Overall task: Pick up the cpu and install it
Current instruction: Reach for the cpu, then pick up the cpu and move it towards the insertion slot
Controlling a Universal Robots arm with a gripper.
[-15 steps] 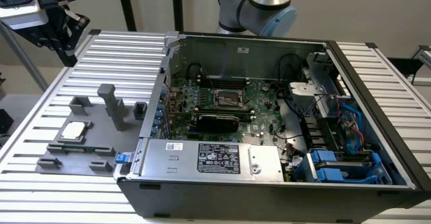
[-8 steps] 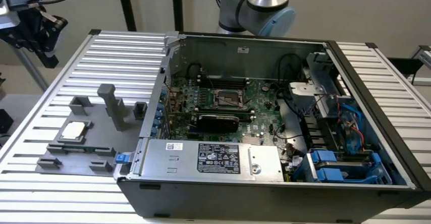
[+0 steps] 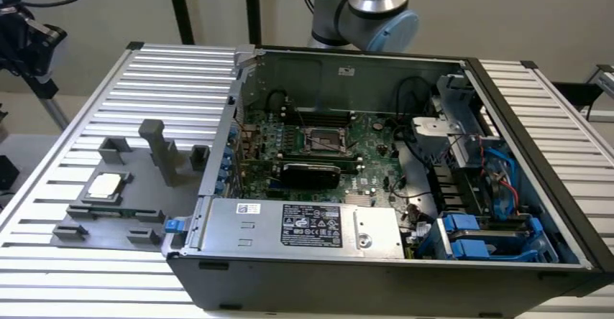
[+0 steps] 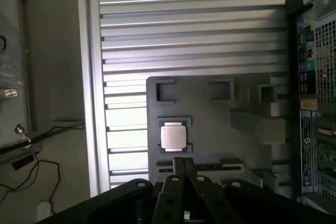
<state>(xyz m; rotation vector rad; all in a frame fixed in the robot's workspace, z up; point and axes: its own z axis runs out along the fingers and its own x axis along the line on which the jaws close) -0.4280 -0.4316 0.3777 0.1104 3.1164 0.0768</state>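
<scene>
The cpu (image 3: pixel 106 183) is a small pale silver square lying flat in a recess of the grey fixture plate (image 3: pixel 154 215), at the exterior view's left of the open computer case. In the wrist view the cpu (image 4: pixel 172 136) lies far below my gripper (image 4: pixel 179 160), whose two dark fingers are pressed together with nothing between them. The square metal-framed socket (image 3: pixel 326 141) sits on the green motherboard (image 3: pixel 369 164) inside the case. The arm's silver and blue joint (image 3: pixel 369 6) rises behind the case.
The fixture plate (image 4: pixel 210 114) carries several raised grey blocks, one a tall post (image 3: pixel 158 146). The ribbed aluminium table (image 3: pixel 67 261) surrounds the case. Inside the case are a power supply (image 3: pixel 298 225), cables and blue drive bays (image 3: pixel 479 240). My gripper is at the far left of the exterior view.
</scene>
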